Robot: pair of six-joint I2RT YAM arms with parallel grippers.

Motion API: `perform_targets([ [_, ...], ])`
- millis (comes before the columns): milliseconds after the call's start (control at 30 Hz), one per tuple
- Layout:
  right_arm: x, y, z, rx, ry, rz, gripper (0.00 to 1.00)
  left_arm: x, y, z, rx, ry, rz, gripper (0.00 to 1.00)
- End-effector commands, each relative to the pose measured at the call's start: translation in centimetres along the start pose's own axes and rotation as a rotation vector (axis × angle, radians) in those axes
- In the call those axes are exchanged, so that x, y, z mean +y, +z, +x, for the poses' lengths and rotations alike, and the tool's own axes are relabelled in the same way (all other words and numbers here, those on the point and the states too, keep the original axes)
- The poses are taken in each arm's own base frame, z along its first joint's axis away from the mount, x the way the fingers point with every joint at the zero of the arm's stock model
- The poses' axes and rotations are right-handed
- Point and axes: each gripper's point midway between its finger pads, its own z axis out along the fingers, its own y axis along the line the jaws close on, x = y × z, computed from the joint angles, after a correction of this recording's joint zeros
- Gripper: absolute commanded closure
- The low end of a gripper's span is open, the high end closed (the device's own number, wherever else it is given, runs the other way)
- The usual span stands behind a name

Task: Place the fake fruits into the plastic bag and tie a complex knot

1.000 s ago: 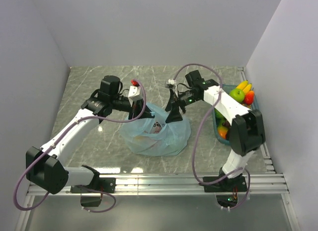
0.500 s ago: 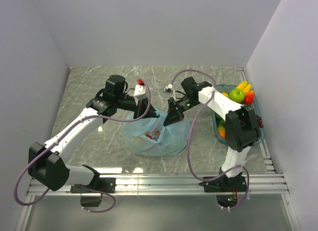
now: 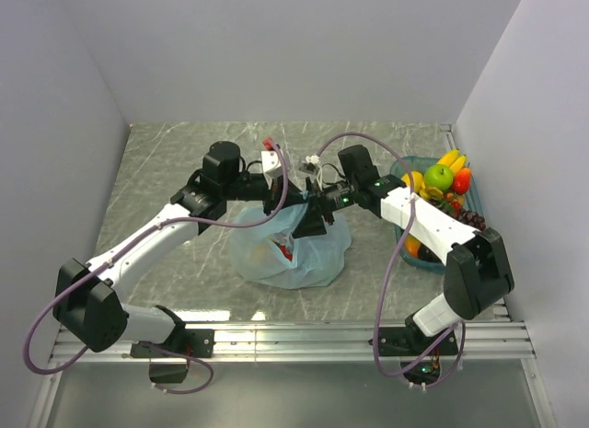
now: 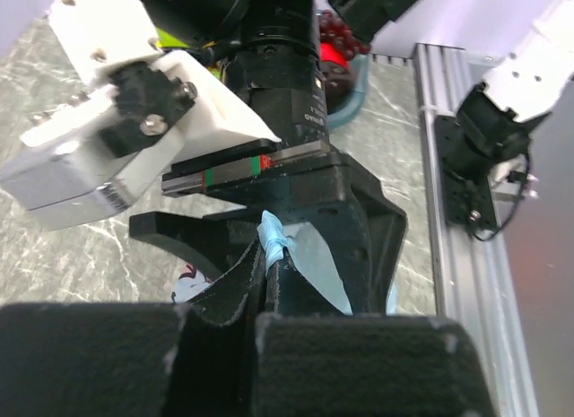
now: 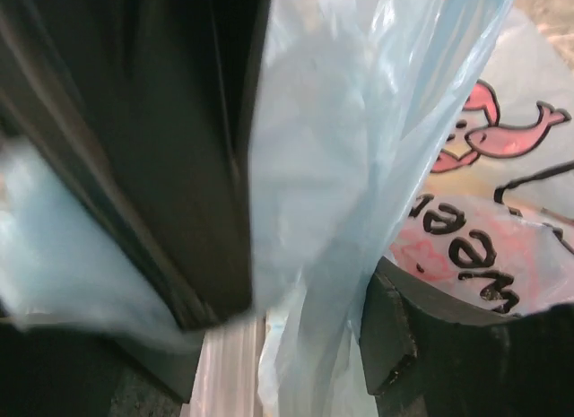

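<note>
Left gripper point(image 4: 257, 325) pinched shut on plastic bag point(image 3: 317, 253) handle, apparently keeping mouth up; right gripper point(image 5: 305, 291) jaws apart around film (fake fruits point(image 3: 440, 177) sat in tray point(image 3: 421, 159)).

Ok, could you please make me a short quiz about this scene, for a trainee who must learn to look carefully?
1. True or false: the teal plastic tray holds a yellow plastic banana and a green plastic apple.
2. What does the left claw pinch? A) a red plastic fruit B) a twisted strip of the thin light-blue plastic bag C) nothing
3. Short answer: on which side of the bag, by the robot's own sides, does the tray stand?
Key: 1 true; 2 B; 3 the right side.
</note>
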Motion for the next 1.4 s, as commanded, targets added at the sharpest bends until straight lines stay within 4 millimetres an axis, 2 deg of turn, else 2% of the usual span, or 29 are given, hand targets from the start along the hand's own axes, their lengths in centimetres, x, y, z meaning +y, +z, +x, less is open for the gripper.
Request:
perform_targets([
  [0,1.0,0.4,-2.8,-0.074,-0.077,-0.015,0.33,0.3,0.3,-0.9,-0.041,0.015,-0.06,0.99],
  [167,0.5,1.0,-2.7,-0.087,-0.055,-0.007,0.34,0.6,0.2,-0.3,-0.047,0.004,-0.099,0.99],
  [267,0.5,1.3,-3.0,-0.104,-0.018,-0.013,0.42,0.4,0.3,-0.2,-0.052,-0.007,-0.11,0.99],
  [300,0.2,1.4,-3.1,-0.109,-0.021,-0.009,0.47,0.3,0.3,-0.1,-0.053,-0.009,-0.111,0.99],
  [333,0.2,1.5,-3.0,-0.109,-0.001,-0.009,0.62,0.3,0.2,-0.2,-0.056,-0.007,-0.116,0.99],
  [367,0.0,1.5,-3.0,-0.11,0.002,-0.006,0.69,0.3,0.1,-0.3,-0.059,-0.015,-0.125,0.99],
  [400,-0.2,1.6,-2.8,-0.105,0.01,-0.004,0.81,0.4,0.0,-0.6,-0.062,-0.017,-0.139,0.99],
  [567,-0.4,1.7,-1.9,-0.078,0.021,-0.003,1.0,1.1,-1.3,-2.4,-0.078,-0.005,-0.215,0.75],
  [600,-0.4,1.6,-1.6,-0.072,0.028,-0.001,1.0,1.2,-1.7,-3.0,-0.095,-0.036,-0.231,0.71],
  [633,-0.4,1.6,-1.4,-0.069,0.024,0.0,1.0,1.2,-2.4,-4.0,-0.119,-0.04,-0.248,0.64],
  [733,-0.4,1.5,-1.1,-0.06,0.023,-0.001,1.0,1.2,-3.6,-5.2,-0.142,-0.038,-0.287,0.53],
  [833,0.0,1.2,-0.9,-0.056,-0.021,-0.017,1.0,2.4,-5.6,-6.2,-0.158,-0.046,-0.378,0.47],
  [867,0.1,1.1,-1.0,-0.057,-0.038,-0.018,1.0,2.9,-6.3,-6.0,-0.162,-0.088,-0.403,0.46],
  [900,0.5,1.0,-0.9,-0.056,-0.052,-0.021,1.0,4.6,-8.1,-6.1,-0.174,-0.105,-0.458,0.45],
  [933,0.7,0.9,-1.1,-0.057,-0.09,-0.028,1.0,5.5,-8.8,-6.0,-0.177,-0.13,-0.475,0.43],
  [967,0.8,0.8,-1.1,-0.056,-0.108,-0.03,1.0,5.5,-9.2,-5.2,-0.137,-0.178,-0.458,0.43],
  [1000,1.0,0.7,-0.9,-0.045,-0.14,-0.035,1.0,7.3,-10.3,-3.9,-0.11,-0.227,-0.485,0.43],
  [1067,1.2,0.6,-1.2,-0.037,-0.192,-0.04,1.0,7.2,-10.6,-2.8,-0.074,-0.295,-0.403,0.4],
  [1100,1.3,0.6,-1.1,-0.026,-0.222,-0.044,1.0,6.3,-10.6,-2.6,-0.051,-0.34,-0.326,0.4],
  [1133,1.4,0.5,-1.5,-0.026,-0.252,-0.043,1.0,6.5,-10.1,-1.5,-0.024,-0.373,-0.285,0.39],
  [1367,0.9,0.6,-1.9,0.005,-0.381,-0.027,1.0,4.5,-8.7,0.5,0.033,-0.459,-0.057,0.34],
])
